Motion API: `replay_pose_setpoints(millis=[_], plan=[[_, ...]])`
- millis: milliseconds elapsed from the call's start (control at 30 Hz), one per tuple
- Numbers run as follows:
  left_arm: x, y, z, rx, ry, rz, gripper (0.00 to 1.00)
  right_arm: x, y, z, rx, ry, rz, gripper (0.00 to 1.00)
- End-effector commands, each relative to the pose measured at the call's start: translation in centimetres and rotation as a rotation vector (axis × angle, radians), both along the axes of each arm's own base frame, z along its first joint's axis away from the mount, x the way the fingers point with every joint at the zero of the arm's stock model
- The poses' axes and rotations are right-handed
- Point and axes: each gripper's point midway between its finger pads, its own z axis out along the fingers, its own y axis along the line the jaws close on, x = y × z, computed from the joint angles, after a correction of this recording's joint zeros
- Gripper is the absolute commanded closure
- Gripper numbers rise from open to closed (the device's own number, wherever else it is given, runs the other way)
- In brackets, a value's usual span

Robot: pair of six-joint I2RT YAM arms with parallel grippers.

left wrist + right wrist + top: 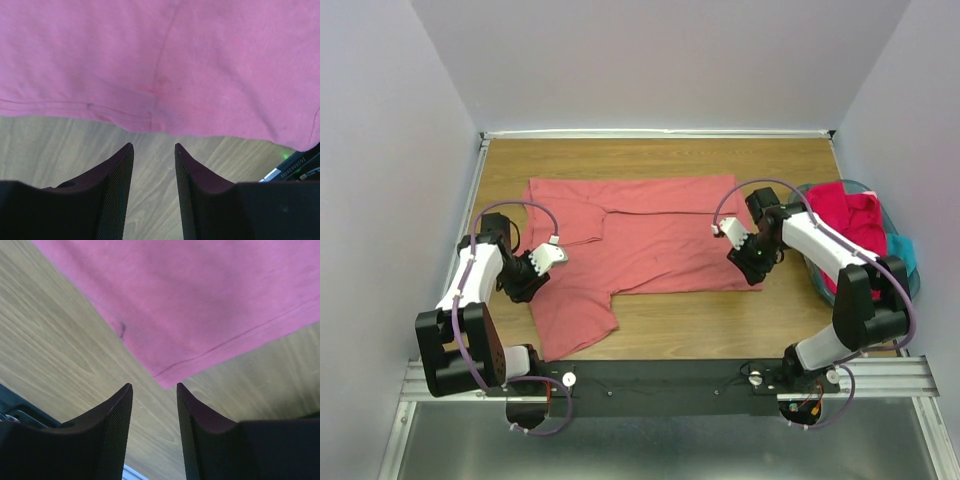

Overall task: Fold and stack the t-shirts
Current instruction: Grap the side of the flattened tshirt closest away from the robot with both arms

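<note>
**Hovering at the shirt's edges with both jaws parted**

We see a large salmon-pink t-shirt [650, 245] spread mostly flat across the middle of the wood-grain table [720, 320]. One flap reaches toward the near edge on the left. The cloth is soft and matte, lightly creased, with a stitched hem line running along its border in both wrist views.

Our left gripper [152, 147] sits just short of the shirt's left side. Its dark, finely ribbed fingers [117, 180] stand moderately apart over bare wood with nothing between them. Our right gripper [152, 386] is likewise parted and holds nothing, and a pointed corner of the shirt lies just ahead of its tips.

At the far right a round translucent teal basket [860, 184] holds a crumpled magenta-red shirt [845, 215], with teal cloth [903, 250] beside it.

Small white lettering shows on a dark part at the lower right of the left wrist view, but we cannot read it.
</note>
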Motion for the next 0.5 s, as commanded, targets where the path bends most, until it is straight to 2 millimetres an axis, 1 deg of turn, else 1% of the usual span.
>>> replay_pose_setpoints(millis=[0,100,467], plan=[[-1.1,1.1,-0.7,0.067,0.020,-0.011,0.54,-0.4,-0.6,-0.7,-0.040,-0.030,0.039,0.53],[-1.1,1.4,-0.9,0.082,0.018,0.000,0.54,-1.5,-0.6,-1.5,-0.060,-0.019,0.052,0.55],[-0.7,1.4,-1.5,0.080,0.023,0.013,0.54,-1.2,-0.4,-3.2,-0.085,-0.056,0.066,0.57]])
